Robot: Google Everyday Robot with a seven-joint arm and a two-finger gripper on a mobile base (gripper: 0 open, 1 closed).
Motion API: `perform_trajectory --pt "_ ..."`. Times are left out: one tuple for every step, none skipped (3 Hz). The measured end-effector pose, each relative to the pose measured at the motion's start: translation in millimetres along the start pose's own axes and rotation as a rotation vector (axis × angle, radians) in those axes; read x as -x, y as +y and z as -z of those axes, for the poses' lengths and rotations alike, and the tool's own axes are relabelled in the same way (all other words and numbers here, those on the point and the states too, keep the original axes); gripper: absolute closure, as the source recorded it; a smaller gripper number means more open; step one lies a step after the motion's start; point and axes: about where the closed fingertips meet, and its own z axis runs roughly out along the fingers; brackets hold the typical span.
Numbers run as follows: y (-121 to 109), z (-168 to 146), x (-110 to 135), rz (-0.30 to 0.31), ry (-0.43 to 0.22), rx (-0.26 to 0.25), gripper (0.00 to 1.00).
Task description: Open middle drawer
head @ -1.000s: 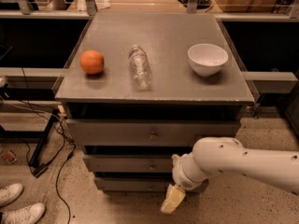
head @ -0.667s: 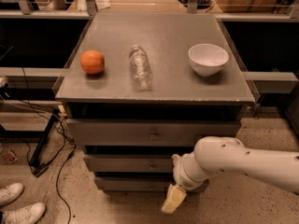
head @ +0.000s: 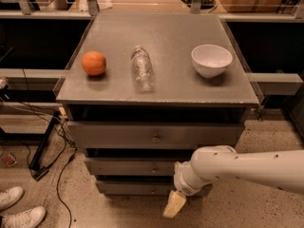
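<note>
Beneath the cabinet's top drawer (head: 118, 136), the middle drawer (head: 126, 166) sits shut, its contents hidden and its small knob (head: 154, 169) apart from the gripper. Low at the cabinet's right front, the gripper (head: 174, 204) hangs near the floor, just beside the lowest drawer (head: 128, 188); it is open. On the cabinet top (head: 166, 87) rest an orange (head: 93, 63), a clear bottle (head: 142, 68) lying on its side, and a white bowl (head: 211, 60).

Counter (head: 166, 32) top, left to right: orange (head: 93, 63), bottle (head: 142, 68), bowl (head: 211, 60). Middle drawer (head: 128, 166) sits under top drawer (head: 114, 136). Gripper (head: 174, 204) is low, before lowest drawer (head: 128, 187).
</note>
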Motion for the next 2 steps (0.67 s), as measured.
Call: perform_trajectory --pt "-11.0 -18.6 -12.0 -0.003 0.024 -0.008 0.0" --pt "-28.6 -34.9 -19.5 -0.002 0.048 -0.02 0.0"
